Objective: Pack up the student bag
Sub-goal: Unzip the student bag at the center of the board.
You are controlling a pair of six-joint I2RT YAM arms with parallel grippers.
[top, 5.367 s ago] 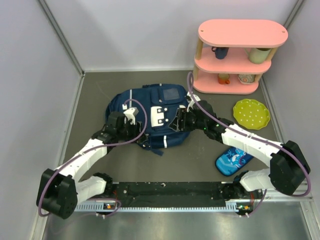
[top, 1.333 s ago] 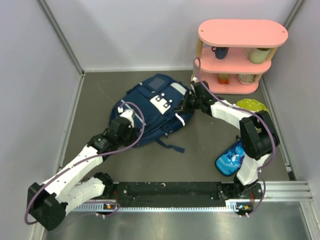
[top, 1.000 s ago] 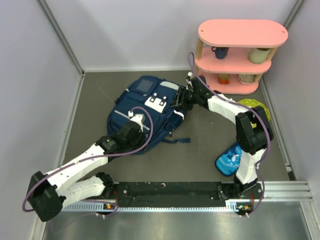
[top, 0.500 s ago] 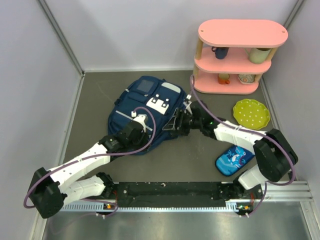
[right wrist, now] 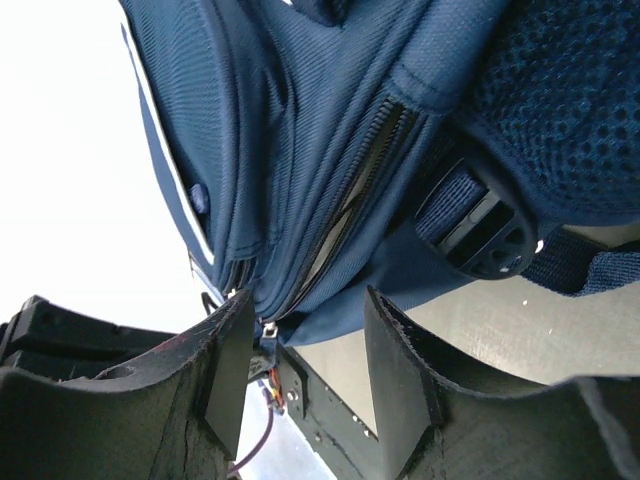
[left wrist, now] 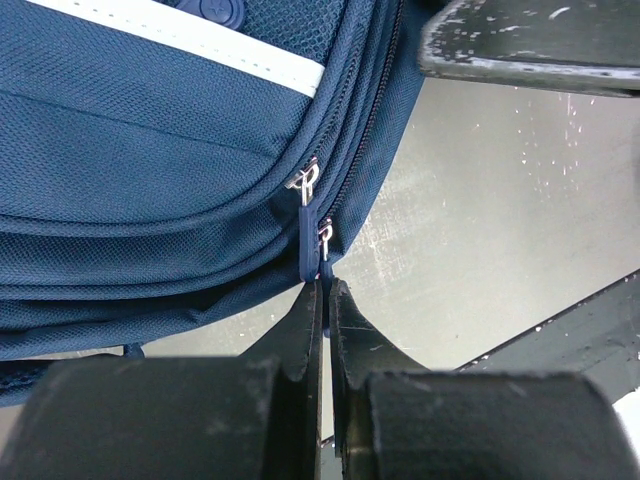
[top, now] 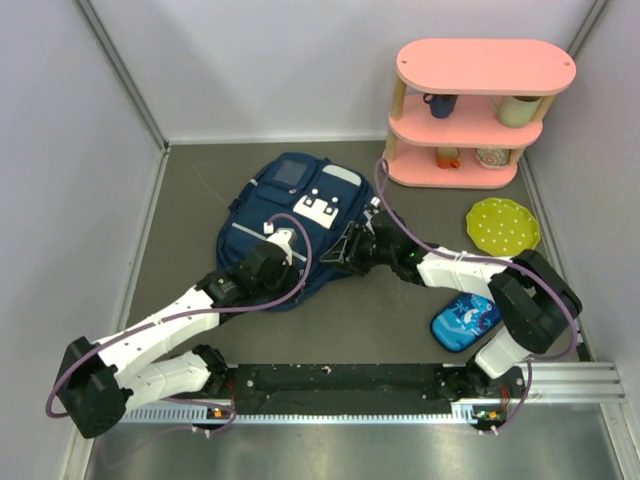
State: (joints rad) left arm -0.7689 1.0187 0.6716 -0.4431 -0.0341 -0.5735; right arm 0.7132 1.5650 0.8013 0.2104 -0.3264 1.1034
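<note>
Dark grey table (top: 420,320), pale walls on three sides.

One large navy blue fabric backpack (top: 255,195) lies flat left of centre, front face up. Its long axis runs near to far, the far end leaning a little to the right. The front pocket end points at the back wall. White stripe trims show, and two white buckle patches (top: 322,208) sit side by side on the front.

My left gripper (left wrist: 322,300) is at the bag's near edge. Its jaws are pressed together, with the end of a dark blue zipper pull (left wrist: 305,235) pinched between the tips. I count two metal sliders close together on that seam.

My right gripper (right wrist: 305,305) is at the bag's right edge. Its jaws stand apart, with the zipped side seam lying between them. I cannot tell whether either finger touches the fabric.

- One pink three-tier shelf (top: 485,65) stands in the far right corner, with four pieces on it.
- Middle tier: a dark blue mug (top: 440,103) and a pale mug (top: 518,110).
- Bottom tier: a small orange cup (top: 448,157) and a small bowl (top: 492,157).
- One round lime-green dotted plate (top: 503,228) sits in front of the shelf.
- One small blue cartoon-print pencil case (top: 465,322) lies near right, well apart from the bag.
</note>
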